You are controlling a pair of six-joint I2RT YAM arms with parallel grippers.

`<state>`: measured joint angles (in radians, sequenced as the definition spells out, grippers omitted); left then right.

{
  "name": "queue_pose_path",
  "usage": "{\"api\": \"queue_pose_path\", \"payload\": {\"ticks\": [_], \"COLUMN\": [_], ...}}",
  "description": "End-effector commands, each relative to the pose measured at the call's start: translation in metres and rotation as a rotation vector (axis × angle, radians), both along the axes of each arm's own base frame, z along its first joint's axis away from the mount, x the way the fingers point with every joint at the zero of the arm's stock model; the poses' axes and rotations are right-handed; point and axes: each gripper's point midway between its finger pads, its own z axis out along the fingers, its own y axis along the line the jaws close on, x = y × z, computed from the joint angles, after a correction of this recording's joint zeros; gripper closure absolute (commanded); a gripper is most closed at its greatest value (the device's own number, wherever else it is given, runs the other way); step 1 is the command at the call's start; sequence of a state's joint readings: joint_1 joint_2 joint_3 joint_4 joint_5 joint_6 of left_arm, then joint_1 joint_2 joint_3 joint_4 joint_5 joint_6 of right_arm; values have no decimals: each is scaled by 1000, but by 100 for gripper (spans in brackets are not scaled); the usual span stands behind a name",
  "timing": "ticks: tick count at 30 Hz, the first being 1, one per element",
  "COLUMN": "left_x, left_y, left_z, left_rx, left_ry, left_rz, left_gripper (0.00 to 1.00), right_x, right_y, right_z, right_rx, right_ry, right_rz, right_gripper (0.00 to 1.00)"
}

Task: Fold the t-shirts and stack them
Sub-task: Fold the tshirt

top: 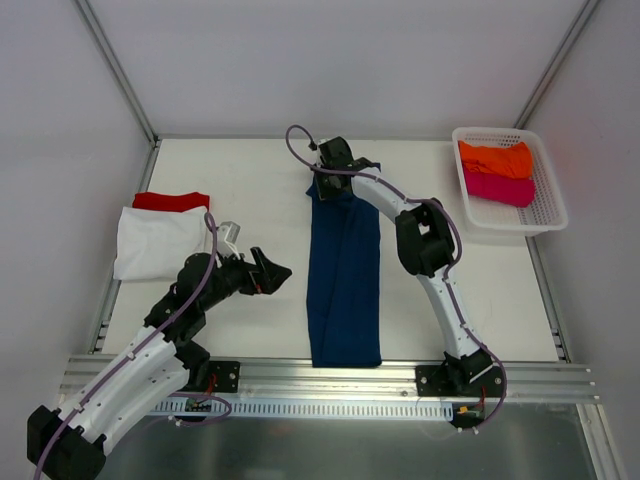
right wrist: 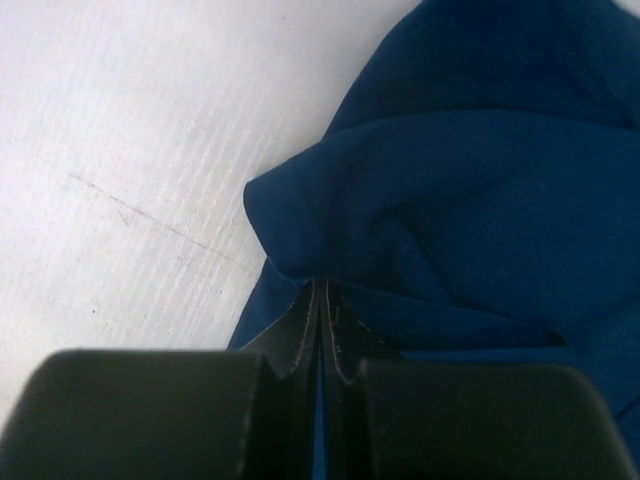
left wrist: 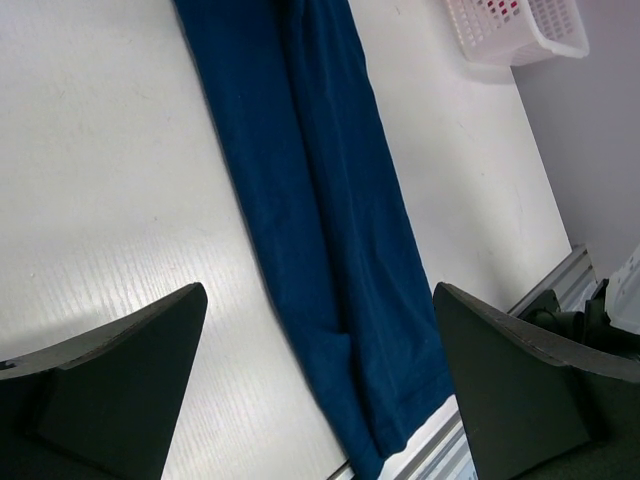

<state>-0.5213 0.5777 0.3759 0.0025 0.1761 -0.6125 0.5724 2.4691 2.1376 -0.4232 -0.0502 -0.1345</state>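
Top cam looks down from high near side, left wrist slants across mid-range, right wrist close-up (all share the navy tee).

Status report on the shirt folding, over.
Right gripper shut on navy t-shirt, far end. Left gripper open, hovering. Basket, white t-shirt well aside.

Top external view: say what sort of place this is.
Probably a robotics lab cell: white walls and aluminium rails enclose a white table, left arm and right arm bolted at its near edge.
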Motion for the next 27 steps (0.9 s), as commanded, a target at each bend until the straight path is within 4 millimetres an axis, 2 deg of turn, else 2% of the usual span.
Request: {"api": "queue_pose_path", "payload": {"ticks": [1, 6, 9, 11, 13, 16, 19, 27], "left_x": [-2, -6, -8, -9, -10, -9, -8, -8], "left_y": [-2, -4, -4, -4, -4, -3, -5, -6], "left_z": [-2, -11, -13, -14, -16, -16, -16, -15], "left_rx": [-39, -63, -71, -72, -72, -68, -64, -70], "left_ry": [13, 42, 44, 45, 48, 46, 48, 47], "left_rz": [-4, -10, -16, -19, -20, -13, -23, -30], "left_gripper": [1, 1, 1, 1, 1, 1, 1, 1], "right_x": [23, 36, 40, 38, 37, 31, 29, 25], "right_y": [1, -4, -3, 1, 0, 4, 4, 12], "right_z": [90, 104, 104, 97, 89, 76, 70, 57], "right_rx": [66, 60, 70, 76, 68, 64, 55, 71], "right_ry": [-192, -242, -245, -225, -206, -170, -160, -113], "right_rz": [-65, -119, -131, -107, -98, -63, -49, -12], "right_gripper": [100, 100, 100, 99, 87, 58, 49, 44]}}
